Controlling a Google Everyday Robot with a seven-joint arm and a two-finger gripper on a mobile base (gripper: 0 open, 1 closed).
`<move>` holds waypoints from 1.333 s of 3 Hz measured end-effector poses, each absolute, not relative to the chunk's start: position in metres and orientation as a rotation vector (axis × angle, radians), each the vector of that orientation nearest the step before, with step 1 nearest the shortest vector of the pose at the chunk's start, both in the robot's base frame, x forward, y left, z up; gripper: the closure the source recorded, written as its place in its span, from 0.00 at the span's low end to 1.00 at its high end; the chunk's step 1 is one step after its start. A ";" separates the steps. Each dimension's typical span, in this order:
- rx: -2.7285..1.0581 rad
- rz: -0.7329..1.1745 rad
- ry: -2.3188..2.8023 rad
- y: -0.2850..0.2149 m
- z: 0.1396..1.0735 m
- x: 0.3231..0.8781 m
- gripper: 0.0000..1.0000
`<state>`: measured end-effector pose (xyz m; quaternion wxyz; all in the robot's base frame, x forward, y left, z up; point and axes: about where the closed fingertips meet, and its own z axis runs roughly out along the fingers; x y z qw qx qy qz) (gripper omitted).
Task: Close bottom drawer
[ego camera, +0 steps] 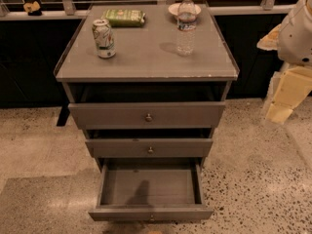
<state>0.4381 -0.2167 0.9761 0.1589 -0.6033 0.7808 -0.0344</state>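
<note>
Tool (287,94) hangs off right, wide open, and the slim grey-brown wooden bottom drawer (146,194) sits pulled out, left and nearer, front running left-right.

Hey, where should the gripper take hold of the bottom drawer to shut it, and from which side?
Take the front panel of the bottom drawer around its small centre knob, coming from the front: the drawer stands pulled far out, panel facing away from the cabinet. The gripper hangs at the picture's right edge.
</note>
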 end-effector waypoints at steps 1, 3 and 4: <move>-1.725 -0.098 2.232 -0.217 0.976 0.438 0.00; -1.743 -0.095 2.202 -0.233 0.948 0.389 0.00; -1.753 -0.042 2.220 -0.250 0.906 0.355 0.00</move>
